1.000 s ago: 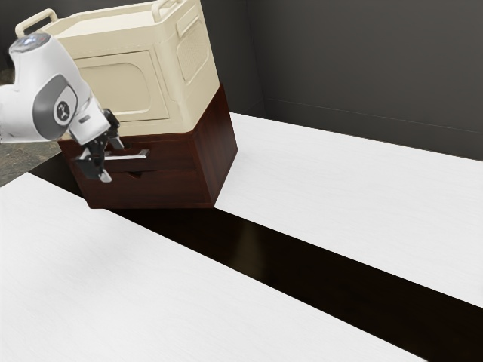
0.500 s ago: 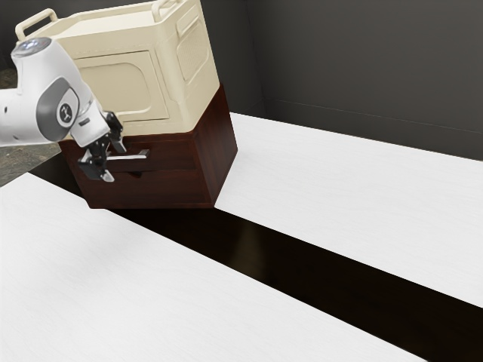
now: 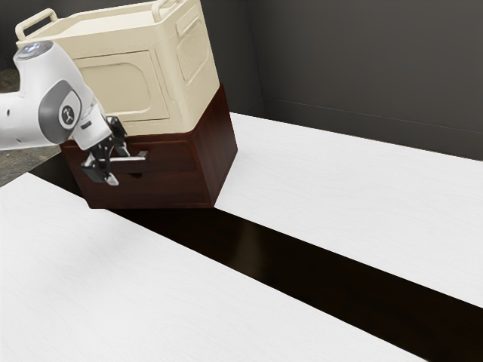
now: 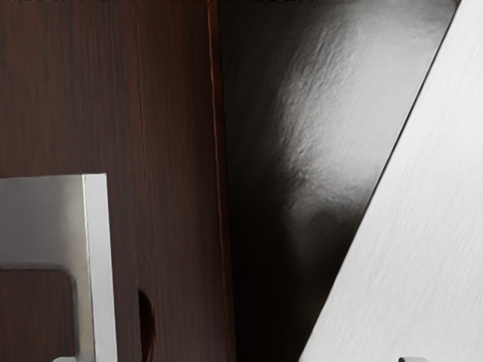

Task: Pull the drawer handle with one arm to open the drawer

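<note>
A dark grey wall [image 3: 362, 68] closes off the far side of the exterior view, and in front of it lies a white surface [image 3: 339, 226], with a glossy black band [image 3: 249, 249] slanting across it from about ten o'clock toward four o'clock. Around nine o'clock I see the reddish-brown cabinet [image 3: 215, 143], carrying a cream crate [image 3: 121, 83] on its top. My white arm [image 3: 34, 113] comes in from nine o'clock and angles its black claw [image 3: 118, 167] down to the cabinet's front. The claw's two fingers [image 3: 113, 180] stand well apart, and I can't see it gripping anything. The silver handle [image 3: 138, 159] is right at them, its free end reaching out toward two or three o'clock from the claw. It is mounted on the upper drawer [image 3: 175, 154], whose front looks flush with the cabinet as far as I can make out. Just below the handle, toward six o'clock, there is a small dark notch [image 3: 136, 175]. In the wrist view, I get the handle close up against the brown wood, with its bright outer edge nearest the notch. The claw's tips peek in widely separated, one of them near the handle; whether it touches, I can't tell. Past the cabinet's edge, the black band shines beside the white surface.
</note>
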